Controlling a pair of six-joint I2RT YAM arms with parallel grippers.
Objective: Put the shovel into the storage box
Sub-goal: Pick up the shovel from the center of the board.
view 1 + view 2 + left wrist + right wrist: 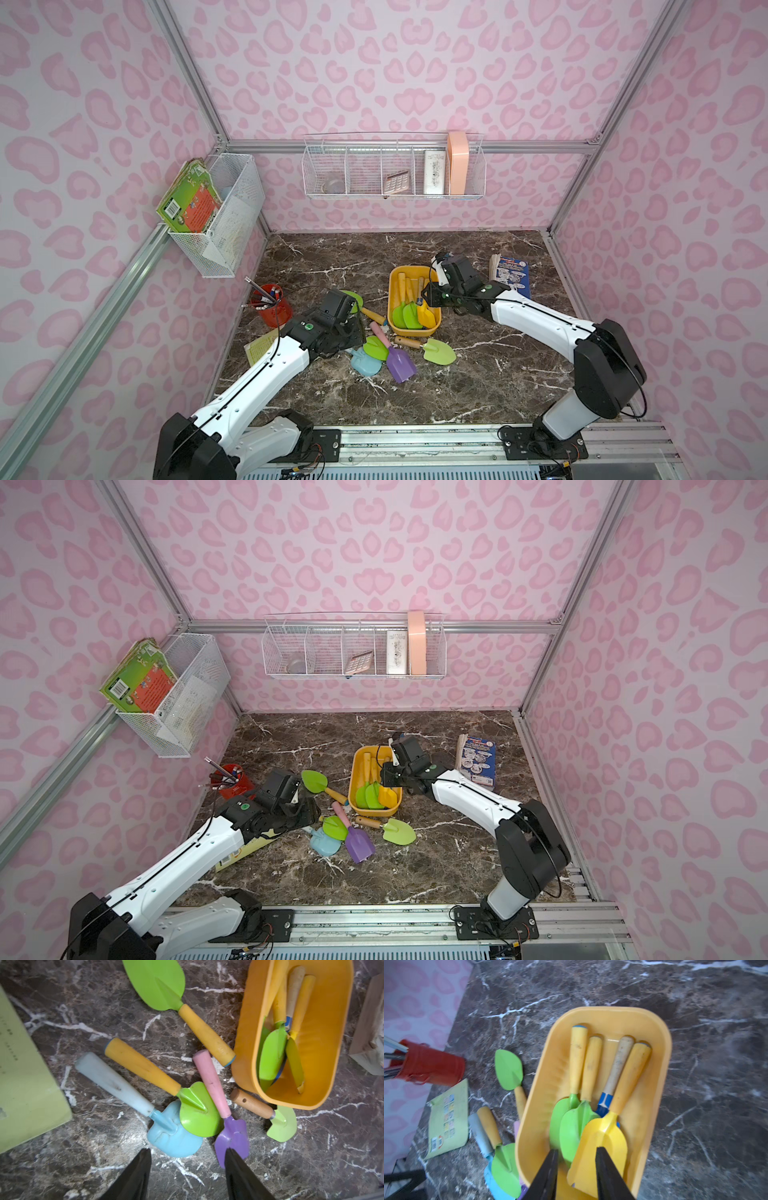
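Observation:
The yellow-orange storage box (415, 331) (374, 811) (542, 1088) stands mid-table and holds several shovels, a yellow shovel (604, 1138) uppermost. My right gripper (577, 1149) (428, 299) hovers over the box's near end, open, and the yellow blade lies free below its fingers. To the left of the box, several loose shovels lie on the marble: a blue one (174, 1138), a green one (197, 1113) across it, a purple one (232, 1140), a pale green one (282, 1124) and another green one (164, 985). Just short of the blue and purple blades, my left gripper (187, 1150) (356, 332) is open and empty.
A red pen cup (271, 305) stands at the left edge, with a green booklet (25, 1084) lying under the left arm. A blue book (513, 274) lies right of the box. White wire baskets (395, 170) (228, 216) hang on the back and left walls.

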